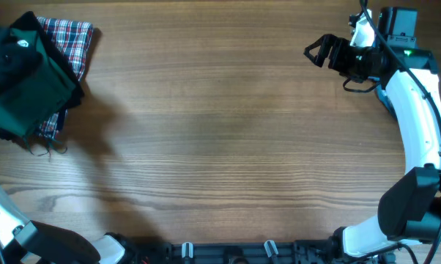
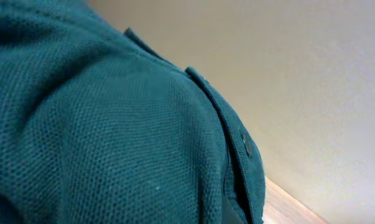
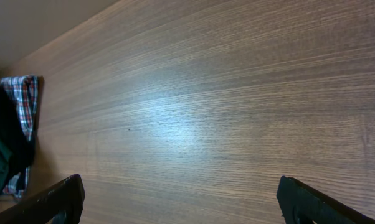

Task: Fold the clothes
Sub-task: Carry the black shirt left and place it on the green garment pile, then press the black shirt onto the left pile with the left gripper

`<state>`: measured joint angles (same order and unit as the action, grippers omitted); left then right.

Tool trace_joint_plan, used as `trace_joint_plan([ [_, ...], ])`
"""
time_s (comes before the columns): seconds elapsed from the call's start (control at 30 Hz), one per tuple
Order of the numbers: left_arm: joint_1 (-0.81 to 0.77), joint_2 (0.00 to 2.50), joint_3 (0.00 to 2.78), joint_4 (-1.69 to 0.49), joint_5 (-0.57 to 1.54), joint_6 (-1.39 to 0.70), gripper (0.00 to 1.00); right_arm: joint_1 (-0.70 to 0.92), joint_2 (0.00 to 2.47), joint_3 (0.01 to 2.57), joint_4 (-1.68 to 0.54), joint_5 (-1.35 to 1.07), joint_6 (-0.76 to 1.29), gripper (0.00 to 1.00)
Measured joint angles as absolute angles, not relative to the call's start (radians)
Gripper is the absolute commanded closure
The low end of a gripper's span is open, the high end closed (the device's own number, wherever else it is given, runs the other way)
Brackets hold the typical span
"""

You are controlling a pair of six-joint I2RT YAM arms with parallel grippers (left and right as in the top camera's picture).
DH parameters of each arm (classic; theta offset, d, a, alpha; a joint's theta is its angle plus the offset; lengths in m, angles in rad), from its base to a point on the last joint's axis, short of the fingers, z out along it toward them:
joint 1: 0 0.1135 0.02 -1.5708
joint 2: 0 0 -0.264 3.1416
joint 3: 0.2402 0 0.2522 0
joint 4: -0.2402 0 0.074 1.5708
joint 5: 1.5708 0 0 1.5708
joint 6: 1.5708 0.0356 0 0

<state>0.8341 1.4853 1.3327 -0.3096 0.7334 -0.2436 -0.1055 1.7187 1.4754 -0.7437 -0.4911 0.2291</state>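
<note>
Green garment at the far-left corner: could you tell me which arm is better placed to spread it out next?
Left, probably: its wrist view is filled by the green garment; the open right gripper hangs across the table.

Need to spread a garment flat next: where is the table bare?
Bare wood runs across the whole middle of the table, bordered by the clothes heap at the far left and the right claw, open, at the far right. The strip along the near edge is free too. It is crowded only at the far left, where the green garment and plaid cloth are piled together.
</note>
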Motion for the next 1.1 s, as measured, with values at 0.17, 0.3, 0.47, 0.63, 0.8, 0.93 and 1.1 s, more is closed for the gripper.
trace_joint_plan([
  [0.17,0.834,1.548,1.333,-0.198,0.733,-0.237,0.96,-0.105,1.719,1.475,-0.746,-0.497,0.229,0.0],
  [0.3,0.834,1.642,1.332,-0.121,0.733,-0.237,0.96,-0.105,1.719,1.475,-0.746,-0.497,0.229,0.0],
  [0.47,0.834,1.732,1.332,-0.036,0.734,-0.237,0.96,-0.105,1.719,1.475,-0.746,-0.5,0.229,0.0],
  [0.63,0.834,1.783,1.332,-0.02,0.736,-0.236,0.96,-0.105,1.719,1.475,-0.744,-0.516,0.229,0.0],
  [0.8,0.833,1.84,1.331,0.121,0.773,-0.254,0.96,-0.105,1.719,1.475,-0.73,-0.518,0.233,0.0],
  [0.93,0.82,1.85,1.328,0.289,0.801,-0.326,0.96,-0.105,1.719,1.475,-0.724,-0.524,0.234,0.0],
  [1.1,0.789,1.85,1.328,0.344,0.84,-0.388,0.96,-0.105,1.719,1.475,-0.724,-0.529,0.234,0.0],
])
